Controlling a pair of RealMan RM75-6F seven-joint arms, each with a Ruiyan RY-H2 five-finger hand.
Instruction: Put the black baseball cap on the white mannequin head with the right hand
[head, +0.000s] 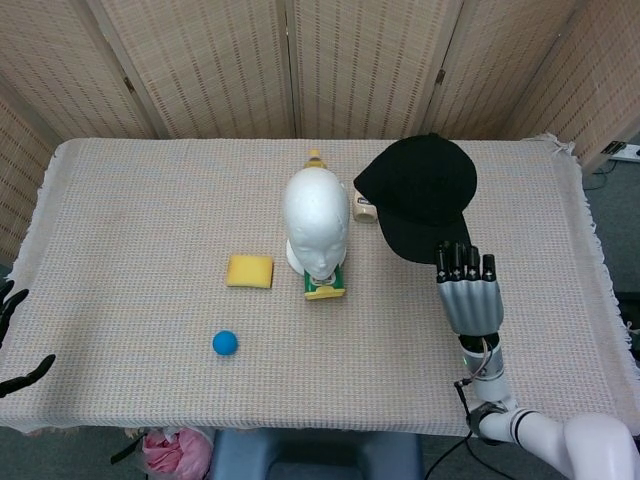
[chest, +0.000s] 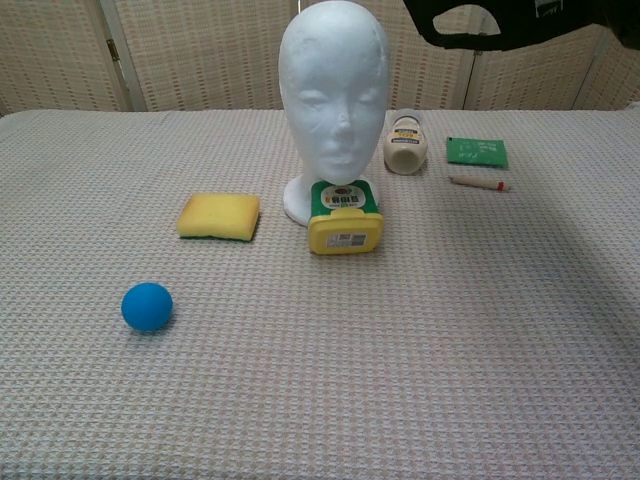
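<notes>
A yellow sponge (chest: 219, 216) lies on the tabletop (chest: 400, 350), with a blue ball (chest: 147, 306) nearer the front. A yellow-lidded green jar (chest: 345, 218), a small cream bottle (chest: 405, 144), a green packet (chest: 477, 151) and a pencil (chest: 479, 183) lie further right.
</notes>
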